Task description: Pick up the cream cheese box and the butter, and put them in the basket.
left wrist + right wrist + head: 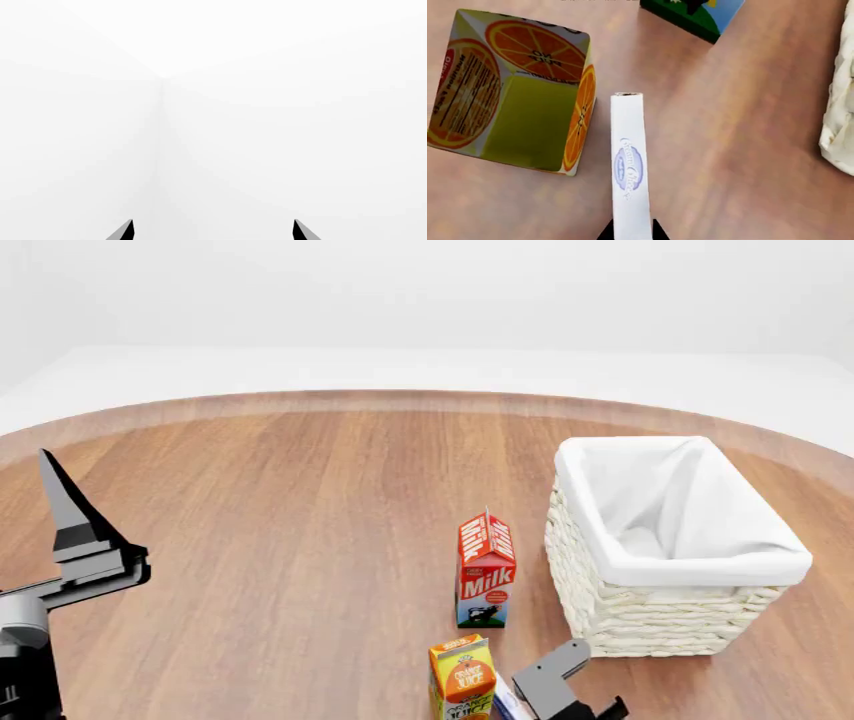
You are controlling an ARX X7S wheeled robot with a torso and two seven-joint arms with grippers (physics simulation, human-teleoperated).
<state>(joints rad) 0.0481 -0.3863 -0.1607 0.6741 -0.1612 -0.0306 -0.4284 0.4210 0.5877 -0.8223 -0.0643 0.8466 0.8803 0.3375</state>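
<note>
**Cream cheese box clamped edge-up**

Clearly, the cream cheese box [629, 165] is seen held on its narrow edge in the right claw [631, 231], its long axis running straight away from the wrist. Just beside it the orange juice carton [514, 92] is stood on the desk [747, 150]. The basket [674, 550] is placed near. The left claw [212, 231] is held spread apart.

My left gripper [83, 540] is raised at the left, fingers spread apart and holding nothing. My right gripper [567, 695] is low (fingertips closed against a thin white box edge).
</note>
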